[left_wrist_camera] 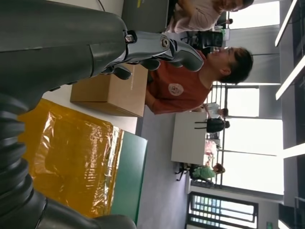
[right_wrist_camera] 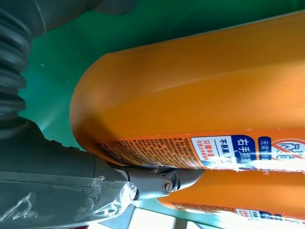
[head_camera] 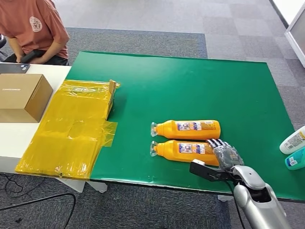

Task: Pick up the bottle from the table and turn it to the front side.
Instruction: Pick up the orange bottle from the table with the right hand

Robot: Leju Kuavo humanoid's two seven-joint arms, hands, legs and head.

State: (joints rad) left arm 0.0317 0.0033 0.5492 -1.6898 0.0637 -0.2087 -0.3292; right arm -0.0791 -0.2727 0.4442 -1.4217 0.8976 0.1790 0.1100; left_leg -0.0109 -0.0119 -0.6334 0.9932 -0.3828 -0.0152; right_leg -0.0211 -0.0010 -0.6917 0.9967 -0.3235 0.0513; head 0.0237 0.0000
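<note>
Two orange bottles lie side by side on the green table (head_camera: 179,81), caps pointing left, printed labels facing up. The near bottle (head_camera: 181,150) (right_wrist_camera: 201,81) has my right hand (head_camera: 223,155) at its base end. The fingers (right_wrist_camera: 162,182) reach over the base into the gap between it and the far bottle (head_camera: 188,129) (right_wrist_camera: 233,202). The thumb (head_camera: 201,169) stretches along the near side, just clear of the bottle, which still rests on the table. My left hand (left_wrist_camera: 158,47) is held up well above the table's height with its fingers extended and holds nothing.
A yellow plastic sheet (head_camera: 72,129) covers the table's left end, beside a cardboard box (head_camera: 23,98) on a white table. A person in an orange shirt (head_camera: 34,28) sits at the far left. A white bottle (head_camera: 293,140) and a teal one (head_camera: 297,160) lie at the right edge.
</note>
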